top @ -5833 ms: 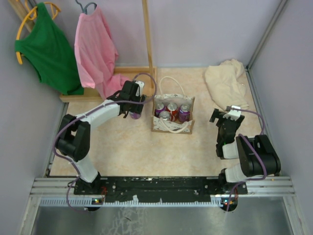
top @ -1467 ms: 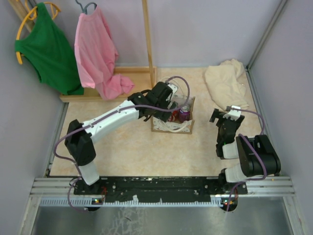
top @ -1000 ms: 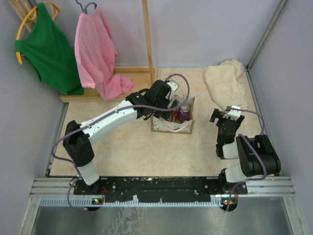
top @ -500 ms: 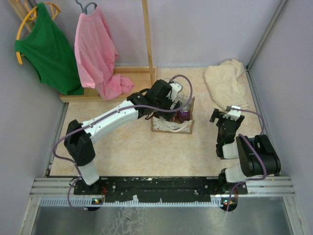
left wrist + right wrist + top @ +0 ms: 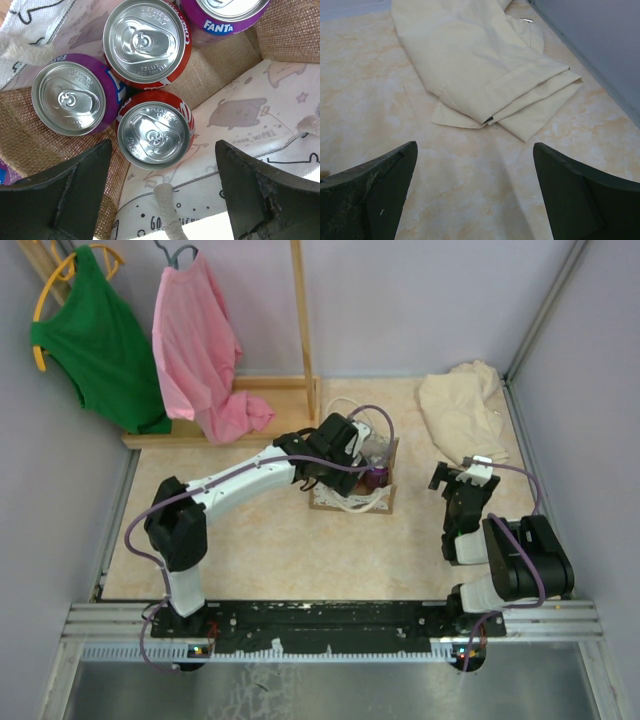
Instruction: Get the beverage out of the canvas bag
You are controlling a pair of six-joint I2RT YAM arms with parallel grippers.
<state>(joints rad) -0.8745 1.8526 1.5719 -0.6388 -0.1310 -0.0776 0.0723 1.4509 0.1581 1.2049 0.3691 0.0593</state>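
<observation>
The left gripper (image 5: pixel 163 150) has swung over from beside the canvas bag (image 5: pixel 243 113) and risen over its mouth; its fingers are spread wide and empty astride a red can (image 5: pixel 156 131) inside, so a grasp looks near; the right gripper (image 5: pixel 475 160) hangs open, holding nothing.

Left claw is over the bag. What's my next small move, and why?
Probably lower the left claw straight down. It is open, its fingers flank the nearer red can inside the canvas bag, they appear to be above the can's top, and nothing is gripped yet.
</observation>
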